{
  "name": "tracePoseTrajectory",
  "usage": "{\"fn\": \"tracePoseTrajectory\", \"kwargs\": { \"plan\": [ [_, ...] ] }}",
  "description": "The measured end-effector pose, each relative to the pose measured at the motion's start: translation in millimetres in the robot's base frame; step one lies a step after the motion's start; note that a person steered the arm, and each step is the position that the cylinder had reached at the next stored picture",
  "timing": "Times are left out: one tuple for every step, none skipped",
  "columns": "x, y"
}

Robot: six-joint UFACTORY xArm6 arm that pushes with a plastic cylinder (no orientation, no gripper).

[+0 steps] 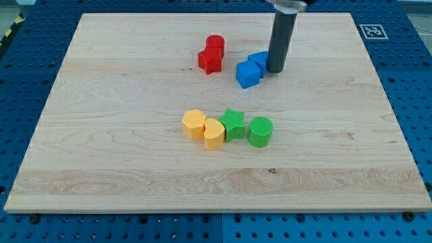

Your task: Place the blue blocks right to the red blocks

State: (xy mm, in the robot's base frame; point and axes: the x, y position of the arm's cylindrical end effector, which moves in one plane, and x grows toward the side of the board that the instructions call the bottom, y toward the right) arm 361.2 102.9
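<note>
Your tip [275, 70] touches the right side of the blue pair, right of the red blocks.

You have a pale wooden board [101, 155] with visible grain as landmark. In its upper middle stand two ribbed red blocks, a cylinder [215, 44] touching a star [210, 61] below it. Just right of them sit two blue blocks, a cube [248, 73] and a blue triangle [258, 60] partly hidden by the cube. Near board centre runs one touching row: yellow hexagon [194, 124], yellow heart [214, 133], green star [233, 124], green cylinder [260, 131]. No pincer is fitted; the rod is smooth, dark, upright.
</note>
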Motion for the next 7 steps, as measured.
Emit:
{"fn": "tracePoseTrajectory", "kwargs": {
  "plan": [
    [14, 3],
    [48, 8],
    [58, -13],
    [44, -34],
    [23, -52],
    [20, -53],
    [24, -25]
  ]
}}
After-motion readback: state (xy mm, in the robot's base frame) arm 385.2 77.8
